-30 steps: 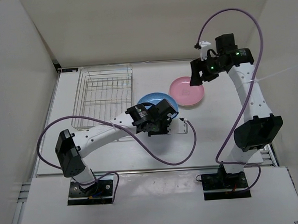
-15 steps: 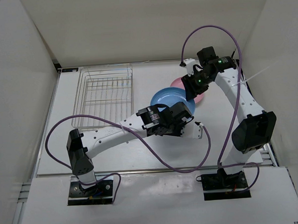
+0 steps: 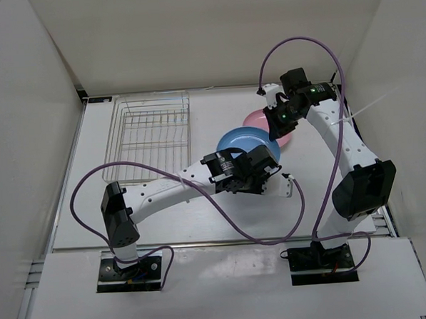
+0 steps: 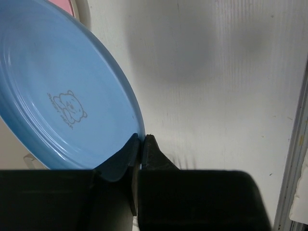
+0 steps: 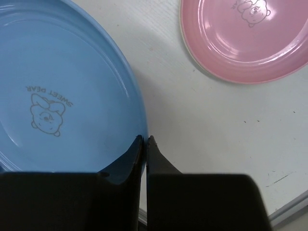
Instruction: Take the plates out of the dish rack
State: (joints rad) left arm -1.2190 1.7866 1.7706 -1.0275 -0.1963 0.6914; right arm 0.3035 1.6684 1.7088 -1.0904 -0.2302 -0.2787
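The light blue plate (image 3: 242, 144) hangs tilted above the table, right of the dish rack (image 3: 149, 138). My left gripper (image 3: 262, 162) is shut on its near rim; in the left wrist view the fingertips (image 4: 143, 139) pinch the edge of the blue plate (image 4: 57, 91). My right gripper (image 3: 274, 133) is shut on the far right rim, and in the right wrist view the gripper (image 5: 145, 139) clamps the blue plate (image 5: 62, 91). The pink plate (image 5: 245, 38) lies flat on the table beside it, a pale rim showing under its edge. The pink plate (image 3: 256, 119) is partly hidden by the right arm.
The wire rack stands at the back left, near the left wall, with no plate showing in it. Purple cables loop from both arms, one across the table (image 3: 223, 216) in front of the left arm. The table's right edge (image 5: 288, 211) runs close to the pink plate.
The left arm carried the blue plate rightwards. The right arm swung down and left to it, and its jaws closed on the plate's rim.
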